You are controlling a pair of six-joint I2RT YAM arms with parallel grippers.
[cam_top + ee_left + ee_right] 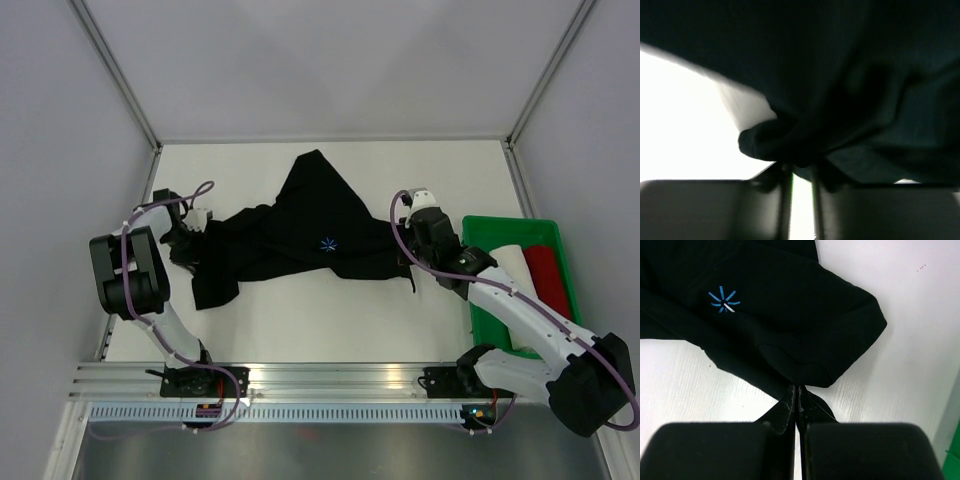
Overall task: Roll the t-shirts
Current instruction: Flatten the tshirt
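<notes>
A black t-shirt lies crumpled and stretched across the white table between both arms; its small blue star mark faces up. My left gripper is at the shirt's left end. In the left wrist view the left gripper has its jaws drawn close on a bunched fold of the black cloth. My right gripper is at the shirt's right end. In the right wrist view the right gripper is shut, pinching the hem of the black t-shirt. A white roll and a red roll lie apart from the grippers.
A green bin at the right edge of the table holds the white and red rolls. Grey walls with metal posts close in the table at the back and sides. An aluminium rail carries both arm bases along the near edge.
</notes>
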